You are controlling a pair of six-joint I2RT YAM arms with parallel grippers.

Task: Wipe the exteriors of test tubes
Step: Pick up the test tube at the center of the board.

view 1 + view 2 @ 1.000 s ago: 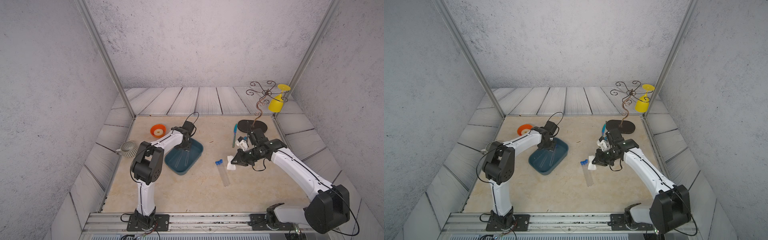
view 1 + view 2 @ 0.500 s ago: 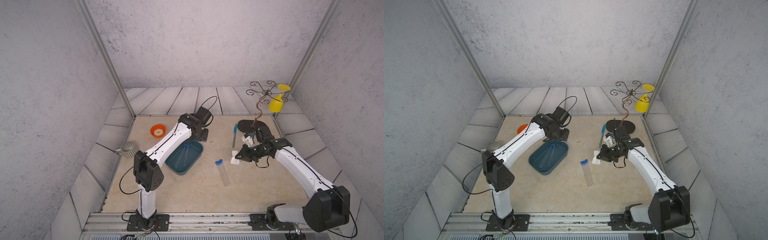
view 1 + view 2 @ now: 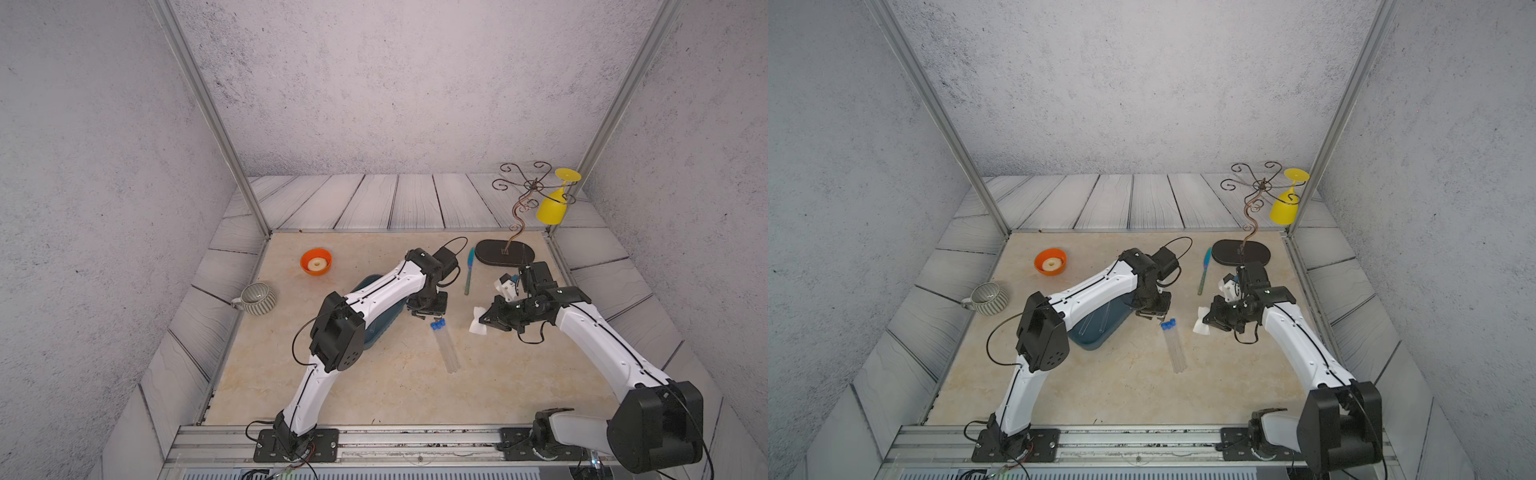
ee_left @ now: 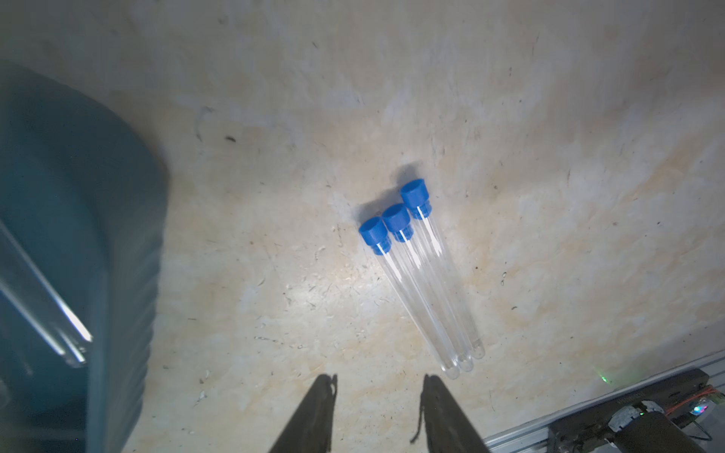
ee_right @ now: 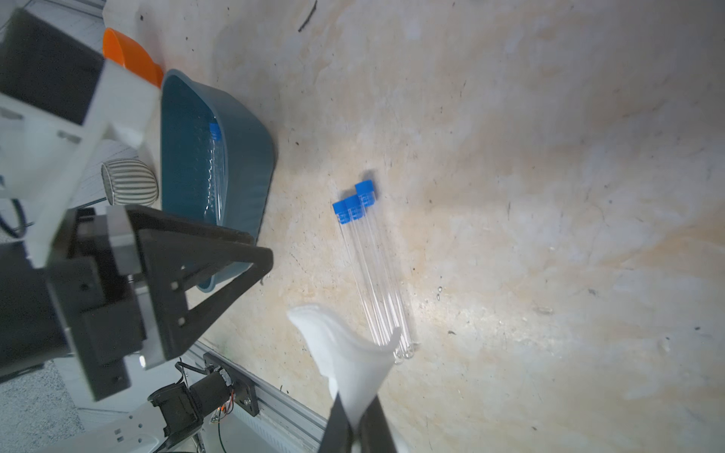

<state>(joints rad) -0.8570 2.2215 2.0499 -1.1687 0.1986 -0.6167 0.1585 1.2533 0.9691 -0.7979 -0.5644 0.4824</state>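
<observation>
Clear test tubes (image 4: 421, 274), blue-capped: three side by side on tabletop (image 4: 549, 117), touching; two more inside teal basin (image 5: 251, 168). Left gripper (image 4: 378, 382): jaws partly apart, empty, near their caps. Right gripper (image 5: 355, 410): clamped on white cloth (image 5: 349, 353).

Orange bowl (image 3: 316, 262) near striped mug (image 3: 258, 297) — yellow glass (image 3: 550, 210) hangs, seemingly, from wire stand (image 3: 505, 252).

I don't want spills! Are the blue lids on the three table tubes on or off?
On. In the left wrist view, all three test tubes lying side by side carry a blue cap.
</observation>
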